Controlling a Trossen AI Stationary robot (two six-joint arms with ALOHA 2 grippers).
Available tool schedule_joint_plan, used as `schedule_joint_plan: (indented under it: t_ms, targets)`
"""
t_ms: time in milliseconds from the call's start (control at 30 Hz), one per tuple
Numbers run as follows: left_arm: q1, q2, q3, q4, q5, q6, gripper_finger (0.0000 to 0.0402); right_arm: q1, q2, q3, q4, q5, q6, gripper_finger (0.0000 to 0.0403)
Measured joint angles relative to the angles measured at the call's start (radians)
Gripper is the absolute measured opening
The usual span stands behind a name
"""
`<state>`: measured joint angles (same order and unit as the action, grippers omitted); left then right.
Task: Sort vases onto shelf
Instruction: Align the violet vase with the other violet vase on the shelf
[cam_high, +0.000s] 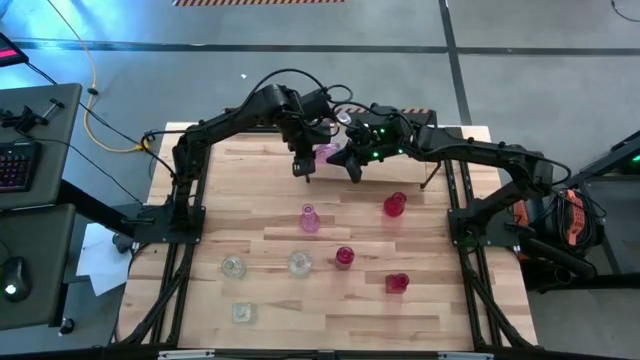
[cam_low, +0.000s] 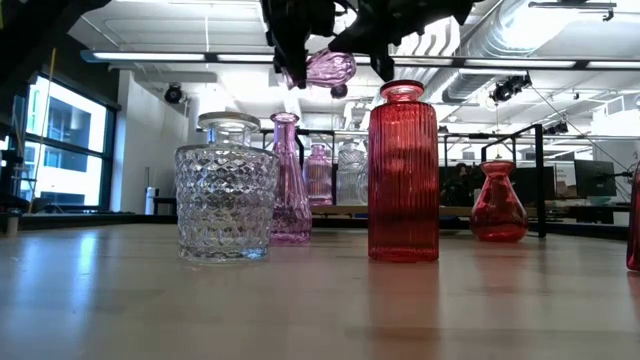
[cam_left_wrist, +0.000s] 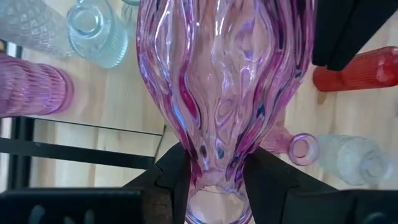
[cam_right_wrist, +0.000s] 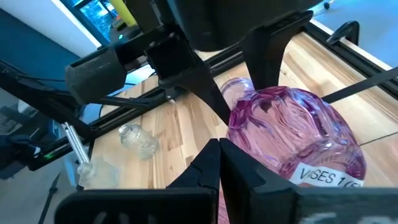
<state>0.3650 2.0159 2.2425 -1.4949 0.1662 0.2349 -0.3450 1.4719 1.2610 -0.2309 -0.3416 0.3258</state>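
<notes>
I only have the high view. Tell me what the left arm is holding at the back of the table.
Observer: A pink ribbed vase. The left gripper has its fingers clamped on the neck.
Operator: Say whether it is off the table.
Observer: It is. The low view shows it hanging in the air, higher than the top of the red ribbed bottle.
Operator: Report the right gripper.
Observer: The right gripper has its fingers shut, with the tips right at the vase's belly. I cannot tell if they touch. A white label near them reads "VASES".
</notes>
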Motion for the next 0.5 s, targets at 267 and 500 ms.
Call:
schedule_joint_plan:
  t_ms: [267,500]
  targets:
    - [-0.003,0.002,0.0,0.007,-0.021,0.019,0.0111,0.0,0.0,0.0,-0.029,0.038,0.007,0.0]
    - [-0.022,0.051,0.0,0.004,-0.015,0.049,0.0111,-0.002,-0.03,-0.002,-0.077,0.056,0.032,0.0]
